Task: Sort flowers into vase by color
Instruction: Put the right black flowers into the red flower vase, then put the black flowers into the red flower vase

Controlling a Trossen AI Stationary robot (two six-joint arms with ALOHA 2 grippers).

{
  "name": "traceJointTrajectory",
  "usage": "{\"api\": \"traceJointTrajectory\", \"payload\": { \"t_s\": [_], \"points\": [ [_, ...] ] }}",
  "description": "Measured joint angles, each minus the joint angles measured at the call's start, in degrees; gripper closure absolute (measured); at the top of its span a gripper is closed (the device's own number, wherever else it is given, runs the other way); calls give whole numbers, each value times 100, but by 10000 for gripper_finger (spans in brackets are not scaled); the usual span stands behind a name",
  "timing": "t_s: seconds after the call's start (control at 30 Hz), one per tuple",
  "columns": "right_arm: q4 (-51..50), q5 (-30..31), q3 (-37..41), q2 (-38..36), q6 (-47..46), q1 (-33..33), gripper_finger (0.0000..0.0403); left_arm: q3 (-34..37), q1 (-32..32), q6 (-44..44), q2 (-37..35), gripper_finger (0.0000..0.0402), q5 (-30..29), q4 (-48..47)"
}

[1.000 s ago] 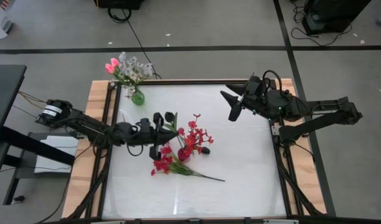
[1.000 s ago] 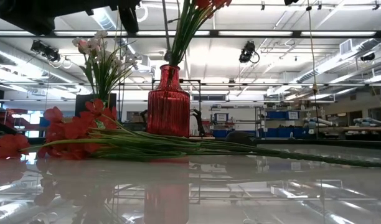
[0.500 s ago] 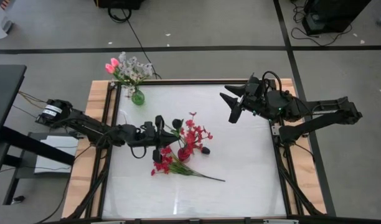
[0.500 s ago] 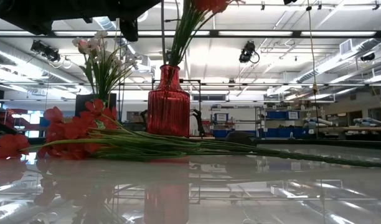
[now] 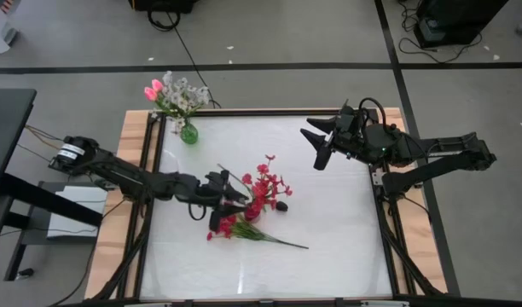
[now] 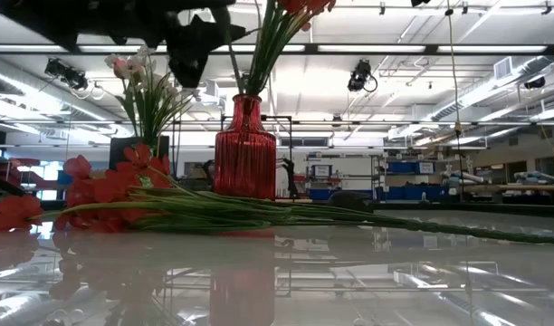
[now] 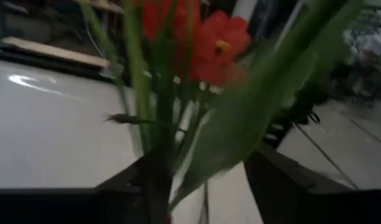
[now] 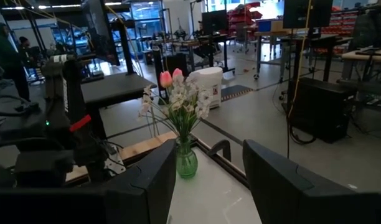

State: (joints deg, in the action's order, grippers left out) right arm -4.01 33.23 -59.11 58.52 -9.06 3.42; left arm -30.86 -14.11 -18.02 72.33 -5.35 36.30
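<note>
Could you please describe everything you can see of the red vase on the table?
The red vase is ribbed, glassy-looking and translucent, with a narrow neck above a wider body. It stands upright near the middle of the white table, holding green-stemmed red flowers. More red flowers lie on the table in front of it. The left gripper is close beside it; contact is unclear.

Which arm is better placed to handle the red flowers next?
Left. The left gripper is already at the red vase, open around its stems, with loose red flowers beside it. The right gripper hangs apart.
</note>
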Motion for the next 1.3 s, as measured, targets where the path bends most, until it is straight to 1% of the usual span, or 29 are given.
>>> {"api": "traceJointTrajectory", "payload": {
  "t_s": [0.1, 0.27, 0.4, 0.5, 0.57, 0.63, 0.73, 0.83, 0.97, 1.13, 1.23, 1.3],
  "points": [
    [1, -5, 0, 0, 0, 0, 210, -413, 0, 82, -8, 177, 270, -948],
    [-28, -37, 0, -9, -25, 0, 210, -1349, 0, 545, -6, 149, 664, -3617],
    [-192, -94, 0, -22, -143, 0, 210, -2154, 0, 1174, -6, 146, 670, -5715],
    [-354, -129, 0, -24, -238, 0, 210, -2634, 13, 1612, -8, 146, 611, -6771],
    [-422, -186, 0, -24, -329, 0, 210, -2819, 17, 1822, -6, 146, 349, -7299],
    [-483, -231, 0, -24, -404, 0, 210, -2887, 61, 2036, -11, 147, 49, -7690],
    [-566, -319, 0, -37, -613, 0, 210, -2880, 251, 2079, -10, 161, -143, -8147],
    [-555, -454, 0, -100, -792, 24, 210, -2878, 501, 2118, -168, 184, -58, -8185],
    [-556, -466, 0, -259, -793, 164, 210, -2878, 769, 2258, -617, 209, 52, -8180],
    [-599, -237, 0, -525, -789, 315, 210, -2880, 1247, 2746, -1261, 216, 18, -8389],
    [-661, -84, 0, -650, -793, 337, 210, -2880, 1648, 3054, -1317, 217, 86, -8365],
    [-663, 3, 0, -705, -817, 337, 210, -2878, 1951, 3277, -1254, 217, 304, -8164]
  ]
}}
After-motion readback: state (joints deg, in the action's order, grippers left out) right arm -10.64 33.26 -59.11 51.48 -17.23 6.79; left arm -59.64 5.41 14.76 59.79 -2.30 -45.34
